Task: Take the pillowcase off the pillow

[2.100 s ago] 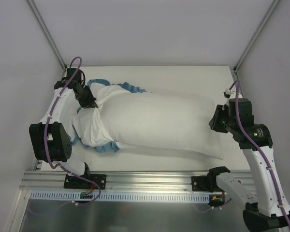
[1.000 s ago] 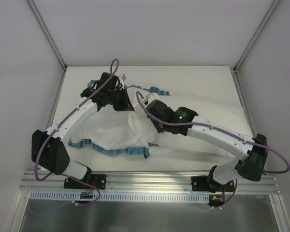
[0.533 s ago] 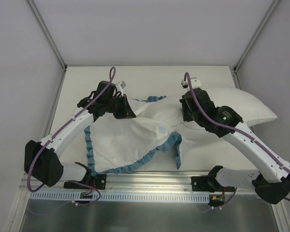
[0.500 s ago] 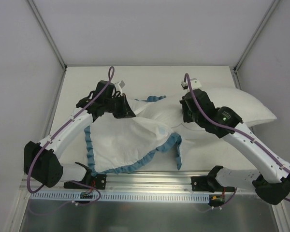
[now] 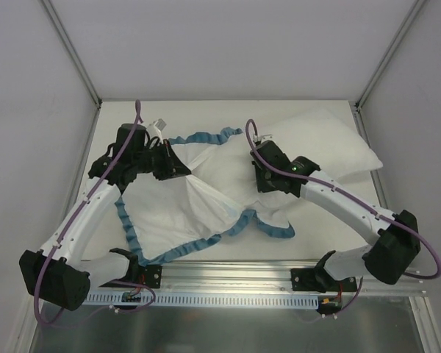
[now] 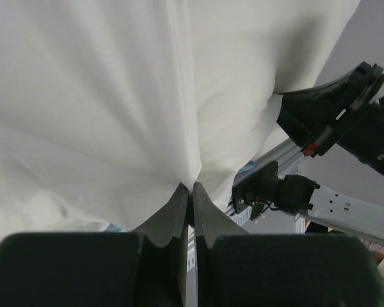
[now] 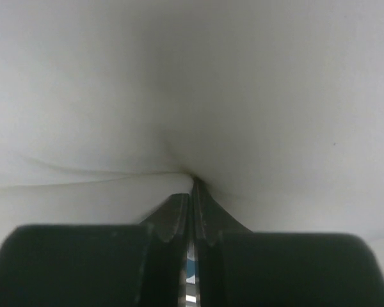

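Observation:
The pillowcase (image 5: 178,209) lies inside out across the left and middle of the table, white with a teal ruffled edge, and one corner trails to the right. My left gripper (image 5: 183,170) is shut on a pinch of its white cloth (image 6: 102,96), with the jaws (image 6: 192,188) pressed together. The pillow (image 5: 331,143), plump and plain white, lies at the back right, angled toward the middle. My right gripper (image 5: 261,184) is shut on the pillow's near left end. In the right wrist view, the pillow's white fabric (image 7: 243,83) puckers at that gripper's tips (image 7: 193,185).
An aluminium rail (image 5: 228,276) carrying both arm bases runs along the near edge. Grey enclosure walls with corner posts (image 5: 70,51) close in the table (image 5: 228,114) on three sides. The right arm (image 6: 345,121) shows in the left wrist view.
The left gripper has lifted the pillowcase higher and to the right. The right gripper has moved left and down, swinging the pillow so that its far end points to the back right.

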Robot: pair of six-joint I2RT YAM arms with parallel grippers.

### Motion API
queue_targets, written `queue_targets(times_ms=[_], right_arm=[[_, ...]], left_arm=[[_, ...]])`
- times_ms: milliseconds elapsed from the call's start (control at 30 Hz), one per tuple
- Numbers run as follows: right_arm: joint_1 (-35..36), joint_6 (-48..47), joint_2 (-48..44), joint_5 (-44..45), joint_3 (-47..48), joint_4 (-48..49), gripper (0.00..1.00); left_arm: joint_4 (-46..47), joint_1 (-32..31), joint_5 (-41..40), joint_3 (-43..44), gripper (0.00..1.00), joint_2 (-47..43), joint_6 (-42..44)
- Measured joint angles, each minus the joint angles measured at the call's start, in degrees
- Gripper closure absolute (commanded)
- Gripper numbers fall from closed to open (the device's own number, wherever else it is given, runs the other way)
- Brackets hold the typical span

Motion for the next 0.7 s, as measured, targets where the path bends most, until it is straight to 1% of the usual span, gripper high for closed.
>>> queue_targets(times_ms=[67,200,333,400,467,533,700], right_arm=[[-0.83,-0.31,2.47,-0.37,3.56,-0.68,0.99],[-3.87,-2.34,8.46,-0.70,16.44,-4.90,0.99],[-7.48,-4.11,15.63,-1.27,30.62,-7.67,0.99],[-8.79,-4.37,18.67,-2.78,35.41,-8.02,0.99],[-9.79,-4.44,20.79,-5.07,37.81,-9.16,0.99],[-10.95,-4.37,21.59,-7.30,38.03,-10.91,0.99],[-15.47,-3.76,20.55,-12.39,34.58,-12.48,0.99]], left_arm=[[0.04,-0.11,0.09,-0.28,1.00,-1.03,-0.33],[1.14,-1.38,-0.50,-3.34,1.00,-2.84,-1.27],[2.71,-5.29,-1.20,-8.28,1.00,-4.02,-1.64],[4.22,-7.04,-1.14,-10.93,1.00,-4.61,-1.75],[5.77,-7.74,-1.20,-13.53,1.00,-5.66,-1.79],[6.64,-7.63,-1.79,-15.50,1.00,-7.21,-1.81],[7.17,-7.69,-3.52,-15.78,1.00,-8.96,-1.81]])
